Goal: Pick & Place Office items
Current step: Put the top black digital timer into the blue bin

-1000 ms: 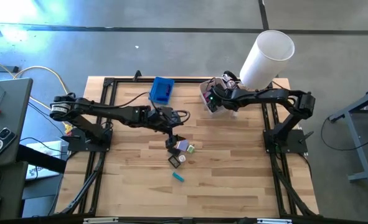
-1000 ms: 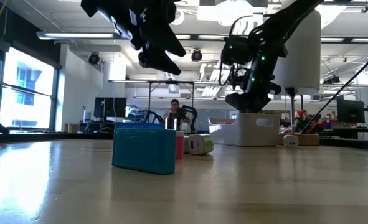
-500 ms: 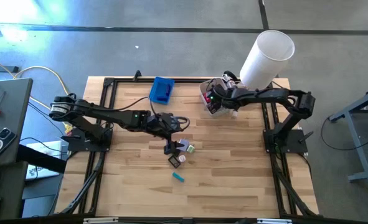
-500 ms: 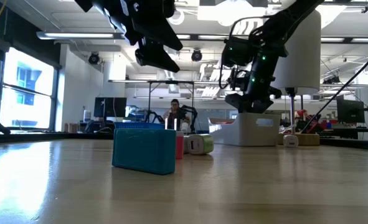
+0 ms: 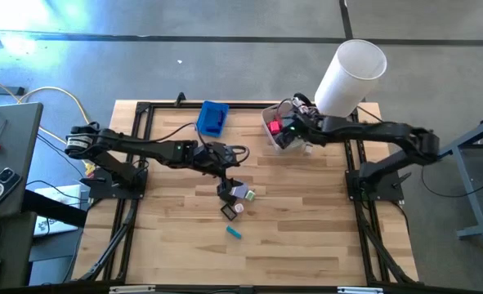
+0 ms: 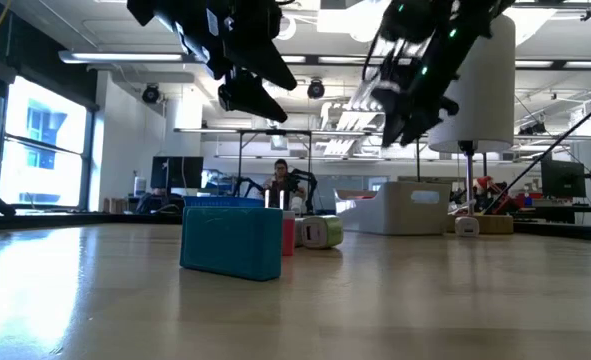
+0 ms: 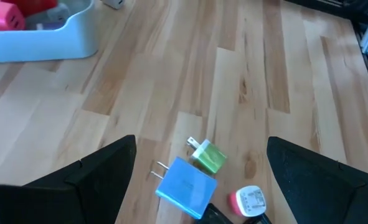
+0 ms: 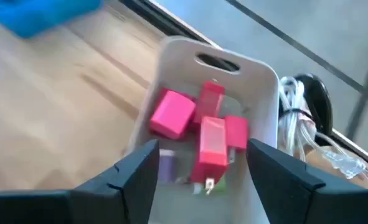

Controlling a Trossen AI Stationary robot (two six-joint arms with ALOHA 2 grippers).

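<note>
In the high view the left arm reaches from the left edge across the pale wooden surface [image 5: 306, 237] toward the frame's centre, elbow low, its left gripper [image 5: 223, 166] hanging well above a small cluster of office items. Its fingers [image 7: 90, 180] are spread wide with nothing between them. Below them lie a light blue square plug block [image 7: 185, 195], a small green plug piece [image 7: 208, 158] touching it, and a pink-rimmed white round piece [image 7: 250, 200] just beside.

The right arm stretches from the right side leftward, nearly straight, with the right gripper [image 5: 288, 129] raised over the translucent white rectangular bin [image 8: 258, 78] in the upper middle. Its fingers [image 8: 131, 171] stand apart, empty. Inside the bin rest several pink and red blocks [image 8: 172, 114].

A blue rectangular tray [image 5: 212, 118] sits upper centre-left; a teal stick-shaped piece [image 5: 234, 233] lies apart, lower centre.
</note>
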